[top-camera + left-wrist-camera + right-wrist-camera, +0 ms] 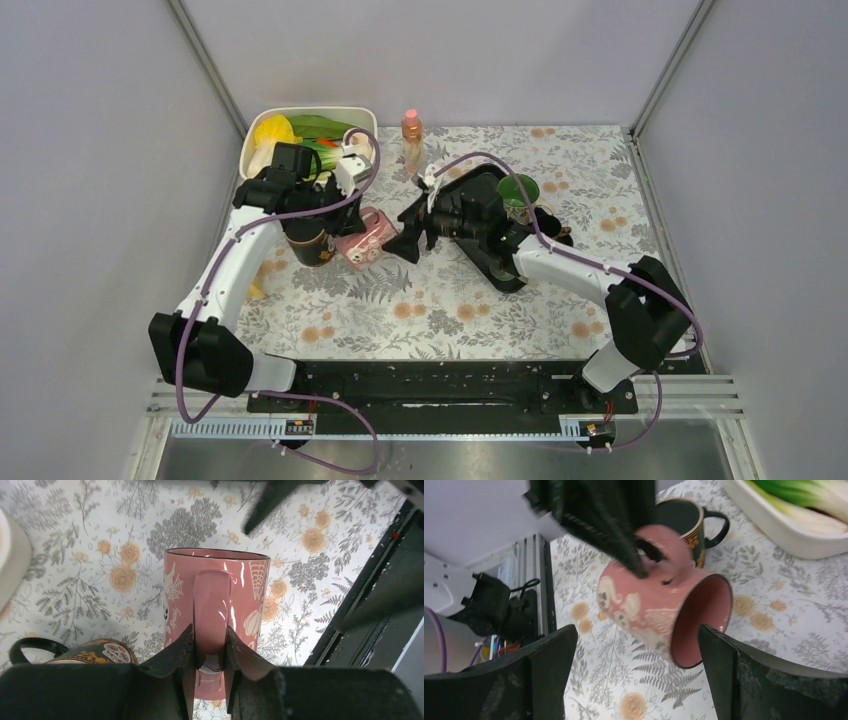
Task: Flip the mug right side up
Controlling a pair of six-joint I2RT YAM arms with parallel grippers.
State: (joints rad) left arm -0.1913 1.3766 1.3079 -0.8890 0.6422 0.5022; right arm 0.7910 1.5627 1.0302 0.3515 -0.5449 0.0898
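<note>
Flowery cloth (430, 310) covers my table. My left gripper (209, 647) squeezes the handle (212, 600) of the pink mug (250, 595), so I can tip it up. It is sideways now. My right gripper (636, 630) is wide apart by its mouth, maybe to help. To the left stands a dark mug (681, 517).

Tally by kind
Two mugs, a pink mug (363, 238) and a dark mug (308, 243), left of one black tray (497, 272); one bottle (412, 140); one white tub (300, 110).

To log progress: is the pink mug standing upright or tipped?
Tipped. The pink mug shows its mouth facing sideways in the right wrist view; the left gripper clamps its handle.
</note>
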